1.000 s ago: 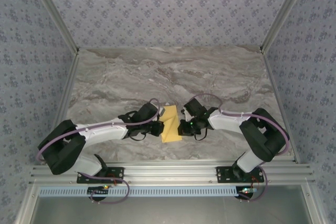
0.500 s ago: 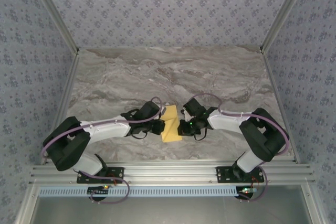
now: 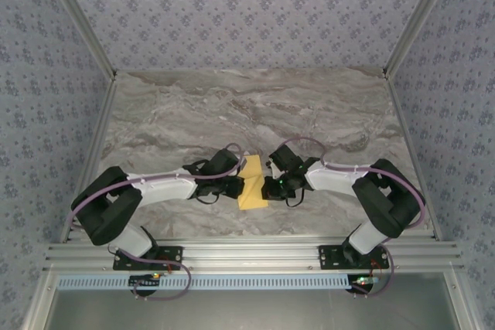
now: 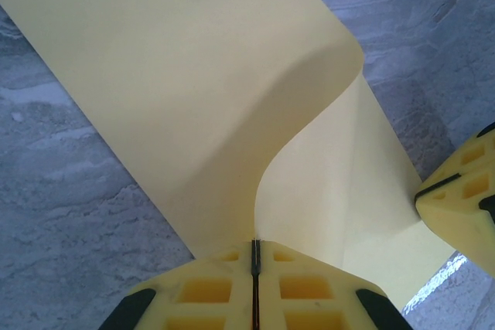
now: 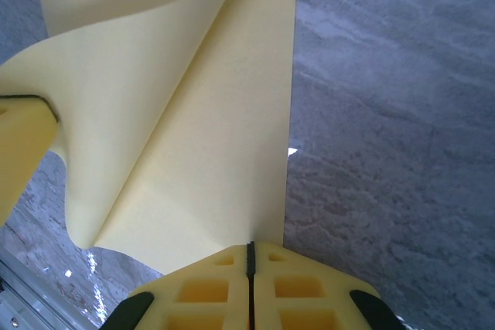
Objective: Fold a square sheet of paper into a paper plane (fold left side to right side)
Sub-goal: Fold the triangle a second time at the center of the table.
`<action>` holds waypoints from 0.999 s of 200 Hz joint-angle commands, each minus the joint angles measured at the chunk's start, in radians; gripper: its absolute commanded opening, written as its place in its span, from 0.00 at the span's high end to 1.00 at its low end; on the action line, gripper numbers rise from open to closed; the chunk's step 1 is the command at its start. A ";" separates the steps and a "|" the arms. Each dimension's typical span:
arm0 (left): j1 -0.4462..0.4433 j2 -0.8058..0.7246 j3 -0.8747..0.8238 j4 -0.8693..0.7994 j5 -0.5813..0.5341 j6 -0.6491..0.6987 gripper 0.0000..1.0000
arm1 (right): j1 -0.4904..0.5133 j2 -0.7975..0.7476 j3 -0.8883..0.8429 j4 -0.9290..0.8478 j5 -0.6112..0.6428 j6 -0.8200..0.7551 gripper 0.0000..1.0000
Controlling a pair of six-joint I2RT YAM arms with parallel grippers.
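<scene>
The square sheet of paper [image 3: 251, 183] is mustard yellow and sits between the two grippers near the table's front middle. My left gripper [image 3: 239, 185] is shut on the sheet's left edge. In the left wrist view the paper [image 4: 193, 75] curls up and over from the closed left gripper [image 4: 255, 243] in a loose bend. My right gripper [image 3: 267, 188] is shut on the right edge. In the right wrist view the paper [image 5: 193, 152] runs away from the closed right gripper [image 5: 250, 245], flat along that edge. No sharp crease shows.
The marble table [image 3: 255, 106] stretches behind the grippers to patterned walls at the back and sides. An aluminium rail [image 3: 247, 253] carrying the arm bases runs along the near edge. The two grippers stand very close, a finger [image 4: 460, 206] of the right one at the left wrist view's edge.
My left arm has reached slightly further right and down, carrying the paper's left edge with it. The right arm has stayed put.
</scene>
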 commanded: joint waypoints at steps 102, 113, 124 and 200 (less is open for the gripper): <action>0.006 0.058 0.037 0.018 0.024 0.017 0.94 | 0.015 0.035 0.001 -0.088 0.027 -0.016 0.91; 0.006 0.062 0.037 0.018 0.024 0.018 0.94 | 0.015 0.035 0.003 -0.088 0.027 -0.016 0.91; 0.006 0.066 0.035 0.019 0.025 0.016 0.94 | 0.015 0.034 0.004 -0.087 0.025 -0.017 0.91; 0.006 0.079 0.013 0.027 0.032 0.005 0.94 | -0.019 -0.070 -0.004 0.020 -0.038 -0.043 0.90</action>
